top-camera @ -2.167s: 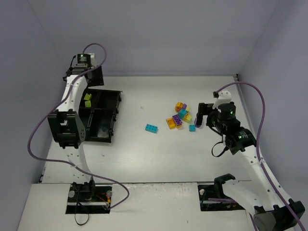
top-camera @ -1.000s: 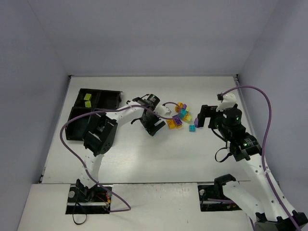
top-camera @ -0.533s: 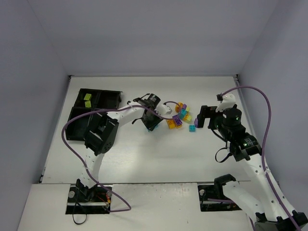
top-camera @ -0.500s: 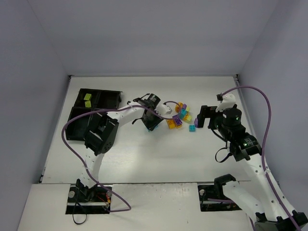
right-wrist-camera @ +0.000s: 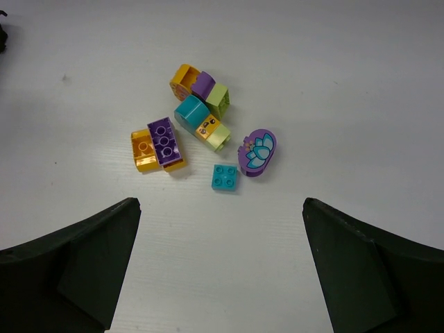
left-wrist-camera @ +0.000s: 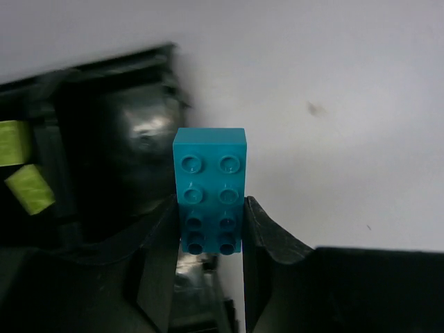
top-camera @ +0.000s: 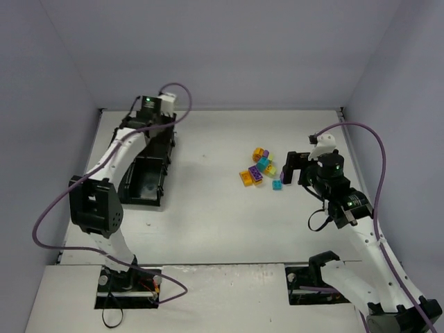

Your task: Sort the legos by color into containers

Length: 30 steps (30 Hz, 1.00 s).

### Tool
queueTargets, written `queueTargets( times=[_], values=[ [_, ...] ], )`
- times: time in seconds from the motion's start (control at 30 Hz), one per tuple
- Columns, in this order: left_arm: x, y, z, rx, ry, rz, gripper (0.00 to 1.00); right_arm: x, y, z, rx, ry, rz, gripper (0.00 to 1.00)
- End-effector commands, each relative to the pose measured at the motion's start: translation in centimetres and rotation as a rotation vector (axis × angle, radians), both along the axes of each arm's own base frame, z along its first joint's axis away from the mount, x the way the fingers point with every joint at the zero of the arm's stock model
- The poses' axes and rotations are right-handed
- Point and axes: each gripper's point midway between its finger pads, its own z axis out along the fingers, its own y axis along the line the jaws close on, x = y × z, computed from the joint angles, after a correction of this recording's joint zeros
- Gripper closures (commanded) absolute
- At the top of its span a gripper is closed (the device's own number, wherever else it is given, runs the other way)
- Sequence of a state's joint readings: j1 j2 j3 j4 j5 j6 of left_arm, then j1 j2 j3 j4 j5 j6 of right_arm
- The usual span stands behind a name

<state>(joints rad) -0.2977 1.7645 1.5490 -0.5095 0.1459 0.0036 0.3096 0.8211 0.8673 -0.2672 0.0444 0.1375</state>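
About eleven legos (right-wrist-camera: 187,111) are lying loose, two green ones (left-wrist-camera: 28,189) in the tray (left-wrist-camera: 118,132). Left gripper (left-wrist-camera: 210,229) is pinching one cyan brick (left-wrist-camera: 209,173); right gripper (right-wrist-camera: 218,202) is gaping wide, empty.

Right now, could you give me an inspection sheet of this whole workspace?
Surface: white table, one tiny dark speck.
Job's things: cyan brick held at the black tray's edge; two yellow-green bricks inside the tray; pile of mixed bricks mid-table, including a purple oval piece.
Clutter: nothing seen.
Grippers: left gripper shut on the cyan brick; right gripper open, facing the pile.
Cables: purple cables loop along both arms, away from the pile.
Surroundings: plain pale walls on three sides.
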Motion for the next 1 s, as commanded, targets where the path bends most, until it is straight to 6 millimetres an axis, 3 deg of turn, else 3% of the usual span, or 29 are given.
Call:
queueTargets(
  times=[0.0,0.07,0.1,0.27,0.3,0.33,0.4,0.43,0.47,0.67,0.8,0.9,0.97],
  values=[
    [3.3,4.6,4.3,-0.016,-0.118,0.205,1.0,1.0,0.6,1.6,0.022,-0.044,0.008,0.0],
    [4.2,6.1,3.7,-0.011,-0.092,0.248,0.98,1.2,0.7,1.6,0.019,-0.04,0.007,0.0],
    [4.9,7.2,2.2,-0.008,-0.06,0.286,0.98,1.2,0.7,1.6,0.019,-0.04,0.007,0.0],
    [7.8,9.1,0.5,0.003,-0.037,0.355,0.94,1.1,0.4,1.6,0.014,-0.045,-0.003,0.0],
    [8.3,9.6,-1.0,0.007,-0.004,0.378,0.93,1.0,0.3,1.4,0.012,-0.044,-0.008,0.0],
    [9.0,9.9,-0.4,-0.002,-0.014,0.389,0.9,1.0,0.3,1.5,0.013,-0.045,-0.006,0.0],
    [9.3,10.6,-1.6,-0.009,0.024,0.413,0.8,0.8,0.2,1.4,0.017,-0.046,-0.01,0.0],
    [9.7,10.6,-1.3,-0.015,0.014,0.416,0.71,0.8,0.2,1.4,0.018,-0.046,-0.01,0.0],
    [9.9,10.7,-1.7,-0.015,0.019,0.416,0.68,0.7,0.2,1.5,0.022,-0.05,-0.011,0.0],
    [10.1,10.1,-0.4,-0.038,-0.011,0.398,0.48,0.6,0.2,1.2,0.023,-0.038,-0.017,0.0],
    [9.6,9.1,1.0,-0.066,-0.031,0.377,0.42,0.8,0.3,1.0,0.022,-0.028,-0.015,0.0],
    [8.6,7.6,2.5,-0.083,-0.04,0.349,0.41,1.0,0.5,1.0,0.023,-0.021,-0.009,0.0],
    [7.3,5.2,4.1,-0.105,-0.059,0.31,0.41,1.1,0.4,0.9,0.019,-0.019,-0.015,0.0]
  ],
)
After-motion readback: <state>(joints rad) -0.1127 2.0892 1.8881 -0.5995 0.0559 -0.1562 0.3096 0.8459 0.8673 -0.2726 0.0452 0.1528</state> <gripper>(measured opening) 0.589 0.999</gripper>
